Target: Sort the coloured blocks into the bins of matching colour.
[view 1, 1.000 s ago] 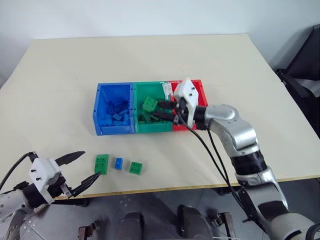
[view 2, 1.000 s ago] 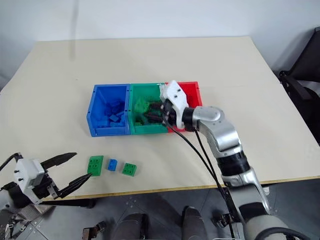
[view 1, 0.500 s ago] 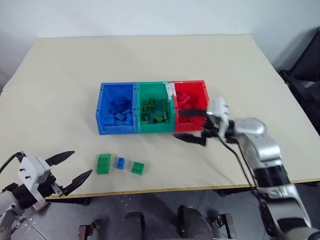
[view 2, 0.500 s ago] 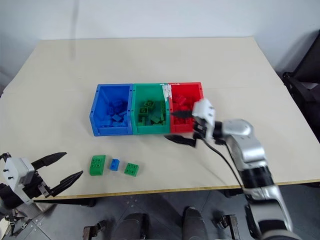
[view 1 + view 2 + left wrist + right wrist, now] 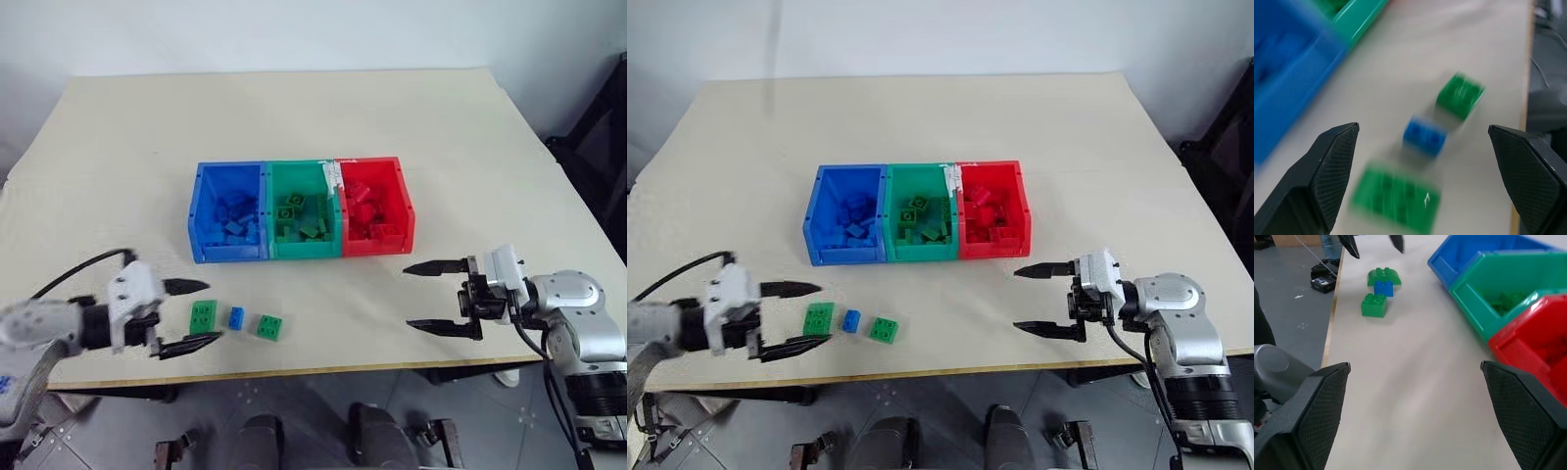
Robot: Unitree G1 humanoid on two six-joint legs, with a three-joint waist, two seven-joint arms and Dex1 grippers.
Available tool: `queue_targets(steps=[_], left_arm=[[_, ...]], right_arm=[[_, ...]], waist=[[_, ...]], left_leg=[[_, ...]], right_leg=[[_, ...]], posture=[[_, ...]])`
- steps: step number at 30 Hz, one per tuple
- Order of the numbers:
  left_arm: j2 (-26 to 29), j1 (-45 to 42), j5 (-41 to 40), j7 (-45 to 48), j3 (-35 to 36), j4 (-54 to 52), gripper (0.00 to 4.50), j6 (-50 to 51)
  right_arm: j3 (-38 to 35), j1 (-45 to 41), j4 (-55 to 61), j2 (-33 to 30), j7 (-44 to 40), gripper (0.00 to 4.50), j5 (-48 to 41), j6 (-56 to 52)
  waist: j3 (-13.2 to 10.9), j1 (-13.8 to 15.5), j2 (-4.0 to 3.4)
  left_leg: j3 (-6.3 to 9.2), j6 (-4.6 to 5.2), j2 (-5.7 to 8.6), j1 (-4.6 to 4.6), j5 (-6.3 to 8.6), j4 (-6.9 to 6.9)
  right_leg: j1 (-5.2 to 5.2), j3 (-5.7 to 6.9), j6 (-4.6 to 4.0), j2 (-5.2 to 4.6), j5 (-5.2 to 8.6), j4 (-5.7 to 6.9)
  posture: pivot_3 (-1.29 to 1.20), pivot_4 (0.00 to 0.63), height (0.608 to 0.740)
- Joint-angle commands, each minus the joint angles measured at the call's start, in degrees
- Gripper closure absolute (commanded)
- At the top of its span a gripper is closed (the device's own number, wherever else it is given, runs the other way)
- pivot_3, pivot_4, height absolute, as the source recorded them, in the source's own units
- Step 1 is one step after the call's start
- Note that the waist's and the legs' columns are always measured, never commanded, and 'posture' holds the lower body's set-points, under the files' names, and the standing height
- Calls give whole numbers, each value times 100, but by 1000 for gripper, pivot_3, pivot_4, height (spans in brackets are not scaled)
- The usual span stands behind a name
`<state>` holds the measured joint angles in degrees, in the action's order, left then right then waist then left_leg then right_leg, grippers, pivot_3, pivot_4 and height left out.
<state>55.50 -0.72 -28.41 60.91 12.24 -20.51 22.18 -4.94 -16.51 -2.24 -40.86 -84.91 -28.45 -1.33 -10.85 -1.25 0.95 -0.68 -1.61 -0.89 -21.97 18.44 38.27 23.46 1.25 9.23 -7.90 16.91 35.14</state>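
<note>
Right claw (image 5: 440, 296) released, withdrawn from green plastic bin (image 5: 306, 251); drop probably done. Left claw (image 5: 192, 313) released, now reaching large green studded brick (image 5: 203, 319) on desk (image 5: 294, 117).

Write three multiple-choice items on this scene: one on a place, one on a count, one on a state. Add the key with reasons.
1. Where does the green bin sit in the row?
A. Between the blue bin and the red bin
B. At the robot's left end
C. At the robot's right end

2. How many loose blocks lie on the table outside the bins?
A. One
B. Three
C. Five

3. How is the right gripper?
A. Shut on a block
B. Shut, empty
C. Open, empty

Key:
1 A, blue and red flank it.
2 B, two green blocks and one blue block.
3 C, its fingers stand apart with nothing between.
</note>
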Motion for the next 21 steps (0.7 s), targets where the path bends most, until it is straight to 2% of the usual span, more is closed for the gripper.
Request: queue_targets(steps=[1,3,6,12,14,17,21], left_arm=[[97,-970,446,204,-1171,-317,0,369],[48,-1542,855,277,-1830,-298,0,462],[63,-1957,1328,288,-2507,-275,0,682],[24,-2271,1789,431,-3147,-238,0,871],[-153,-2337,1900,330,-3235,-133,0,834],[-520,-2416,1979,168,-3290,11,602,806],[-701,-2445,2189,77,-3336,157,1822,759]], right_arm=[[-104,259,453,-126,77,41,-108,-30],[-159,441,613,-133,214,41,-80,-3],[-218,700,848,-140,421,41,-77,-25],[-237,1081,1229,-137,758,41,-92,-67],[-247,1169,1294,-137,843,41,-81,-56],[-244,1277,1329,-126,957,0,-23,2],[-259,1392,1359,-33,1190,0,-6,59]], waist=[[0,1,-1],[-1,57,-1],[-1,81,-1],[-1,127,-1],[-1,141,-1],[-1,199,-1],[-1,243,-1]], left_leg=[[1,0,-1,-3,0,-1],[2,-1,0,-5,-1,1],[-5,-1,1,-4,-1,4],[-1,-1,-3,-7,-1,14],[0,0,-2,-9,0,20],[3,9,-2,-16,5,53],[4,15,-2,-17,9,73]], right_leg=[[1,2,0,2,0,-3],[2,2,0,5,0,-2],[2,-5,1,6,-1,-1],[3,-8,1,13,-1,-2],[1,-9,2,13,-1,0],[-4,-8,5,13,-2,6],[-8,-10,6,13,-3,18]], posture=[[0,150,740],[0,150,740],[0,150,740],[0,150,740],[0,150,740],[0,150,740],[0,150,740]])
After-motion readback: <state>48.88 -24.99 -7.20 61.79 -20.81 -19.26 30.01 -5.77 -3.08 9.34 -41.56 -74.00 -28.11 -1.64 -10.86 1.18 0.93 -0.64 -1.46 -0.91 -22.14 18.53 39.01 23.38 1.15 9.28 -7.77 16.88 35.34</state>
